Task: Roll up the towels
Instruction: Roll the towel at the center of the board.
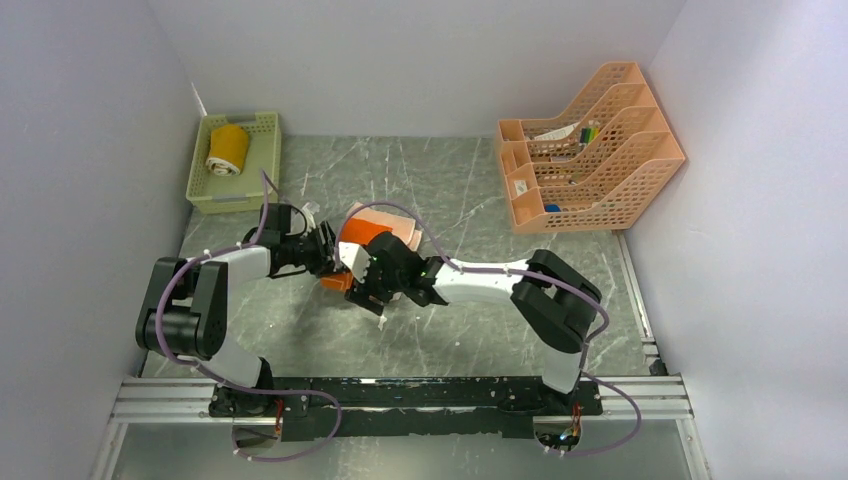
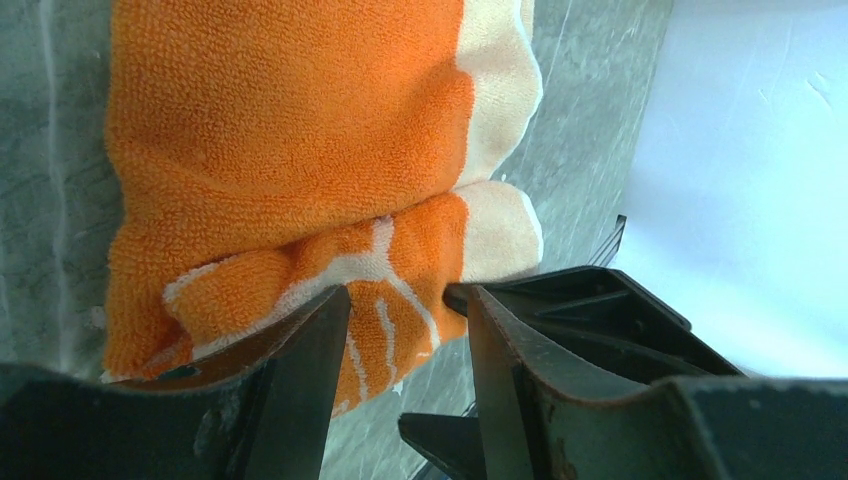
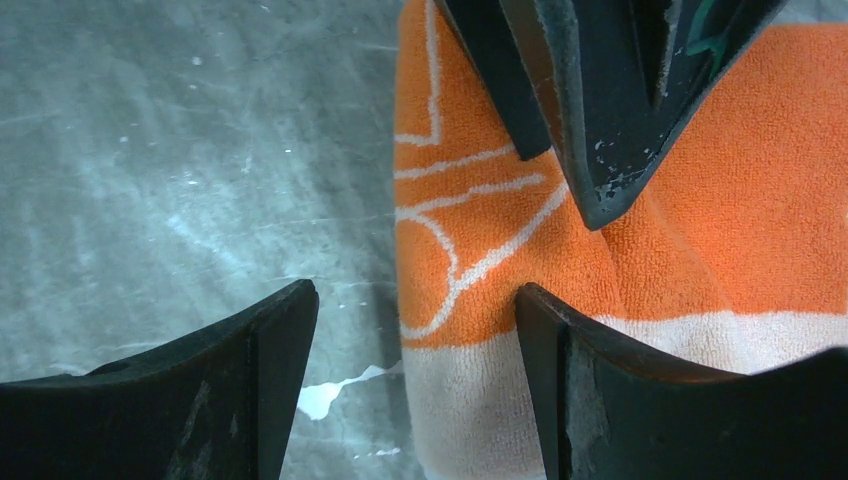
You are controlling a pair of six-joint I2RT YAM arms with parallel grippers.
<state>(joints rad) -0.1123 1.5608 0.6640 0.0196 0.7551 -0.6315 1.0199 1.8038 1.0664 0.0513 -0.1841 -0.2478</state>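
Spread wide at the right gripper (image 3: pixel 415 300), one finger over bare table (image 3: pixel 150 150) and the other over the peach-banded edge of the orange towel (image 3: pixel 720 220), pinching nothing. Straddling a folded end of that towel at mid-table with the left gripper (image 2: pixel 400 300), fingers parted yet close against the cloth, so cannot tell whether clamped on it or merely around it. Rolled up inside the green basket (image 1: pixel 240 203) at the far left, well apart from the peach file rack (image 1: pixel 590 160): the mustard-yellow towel (image 1: pixel 228 150)
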